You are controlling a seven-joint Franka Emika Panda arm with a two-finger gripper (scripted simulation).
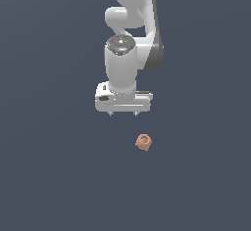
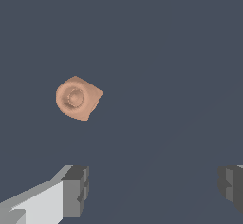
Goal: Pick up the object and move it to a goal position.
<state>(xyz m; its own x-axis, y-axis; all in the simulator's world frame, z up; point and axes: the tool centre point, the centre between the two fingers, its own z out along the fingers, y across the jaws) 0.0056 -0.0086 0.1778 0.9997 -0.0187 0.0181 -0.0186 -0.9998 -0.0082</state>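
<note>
Fingers first: the white gripper is spread wide, nothing between its two short tips, and in the wrist view the dark pads sit far apart at opposite edges with only bare floor between them. That wide spread makes sense, I'd say, since it leaves plenty of room to drop around a small target. The hand points straight down from the white arm, which comes in from the top of the exterior view, so it looks set up for a plain top-down grab.

Now outward to the target: the object, a tiny orange-brown block with a round ring on its upper face, lies on the dark grey floor, well clear of the fingers. It is below the gripper in the exterior view and a little toward the exterior view's right. The wrist view agrees: the object is off the line between the pads, not centred between them. So the grasp is not yet made. My read is that the hand needs to shift over the piece before coming down. No goal marker shows in either view.
</note>
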